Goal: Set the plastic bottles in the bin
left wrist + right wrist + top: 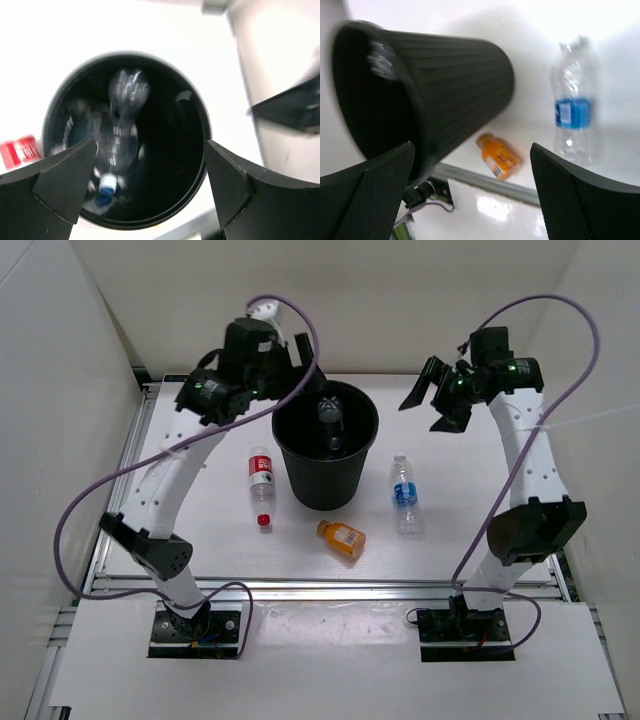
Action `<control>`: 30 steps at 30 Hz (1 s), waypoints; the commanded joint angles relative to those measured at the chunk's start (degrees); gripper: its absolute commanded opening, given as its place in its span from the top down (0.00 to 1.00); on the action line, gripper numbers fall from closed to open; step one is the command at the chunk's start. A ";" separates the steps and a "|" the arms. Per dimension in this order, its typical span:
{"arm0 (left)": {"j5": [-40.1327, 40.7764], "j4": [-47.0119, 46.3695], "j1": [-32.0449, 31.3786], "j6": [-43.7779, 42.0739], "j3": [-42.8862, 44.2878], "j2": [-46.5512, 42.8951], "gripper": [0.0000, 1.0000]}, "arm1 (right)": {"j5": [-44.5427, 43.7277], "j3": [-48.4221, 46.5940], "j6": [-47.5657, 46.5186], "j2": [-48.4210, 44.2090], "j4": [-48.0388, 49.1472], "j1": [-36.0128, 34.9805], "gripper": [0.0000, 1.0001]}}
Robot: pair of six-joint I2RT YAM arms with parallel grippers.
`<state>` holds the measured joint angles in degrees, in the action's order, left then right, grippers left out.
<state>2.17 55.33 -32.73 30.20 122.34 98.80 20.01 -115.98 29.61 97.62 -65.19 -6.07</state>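
The black bin (300, 468) stands mid-table. A clear bottle (330, 420) lies inside it; in the left wrist view it is a blurred clear bottle (122, 135) with a blue cap, above a second blue cap (102, 201). My left gripper (303, 360) is open and empty over the bin's far-left rim (201, 115). My right gripper (432, 405) is open and empty, raised to the right of the bin. On the table lie a red-label bottle (261, 469), an orange bottle (342, 538) and a blue-label bottle (404, 495).
A small red cap (264, 521) is on the near end of the red-label bottle. The right wrist view shows the bin's ribbed wall (450, 85), the orange bottle (500, 157), the blue-label bottle (572, 112) and the table's metal front rail (485, 181). White walls enclose the table.
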 commanded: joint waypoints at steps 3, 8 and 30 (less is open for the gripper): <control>6.53 -7.24 3.89 0.38 -3.05 -12.81 0.00 | -7.85 10.21 -1.83 4.59 -6.44 -1.40 0.00; 1.09 -9.37 10.40 1.18 -15.11 -16.71 0.00 | -10.34 19.83 -2.10 6.87 -0.82 -2.11 0.00; -6.83 -11.47 28.33 11.38 -47.19 -24.89 0.00 | -8.14 26.62 -8.07 16.73 3.34 -1.32 0.52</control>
<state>-2.66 45.82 -5.45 39.31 76.99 76.12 9.93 -86.70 22.87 117.05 -59.51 -8.32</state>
